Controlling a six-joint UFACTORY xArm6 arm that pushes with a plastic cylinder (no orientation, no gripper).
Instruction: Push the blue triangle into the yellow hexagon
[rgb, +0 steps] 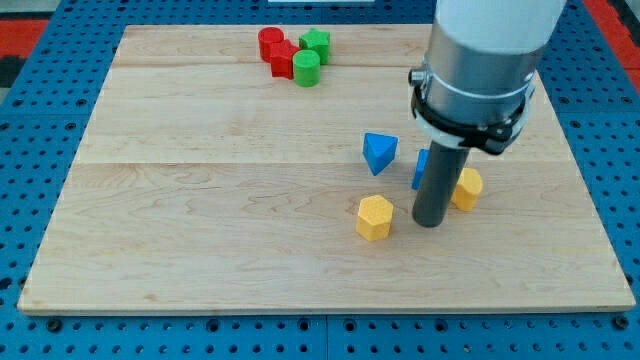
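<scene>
From the one camera view, the blue triangle (379, 152) sits near the middle of the wooden board (200, 200), well apart from nothing much: the yellow hexagon (374, 217) is just below it, with a small gap between them. They are not touching yet, so the push is not done. The triangle has to slide down toward the view's bottom to meet the hexagon.

The dark rod comes down from a fat grey arm, and my tip (429, 224) rests just right of the hexagon. It is only a stick, so there is nothing to open or close.

Another blue block (420, 168) peeks from behind the rod, and another yellow block (466, 188) sits at its right. Up top are red blocks (274, 49) and green blocks (311, 56), bunched together. The blocks look smooth and chunky; the board is pale wood with stripes.
</scene>
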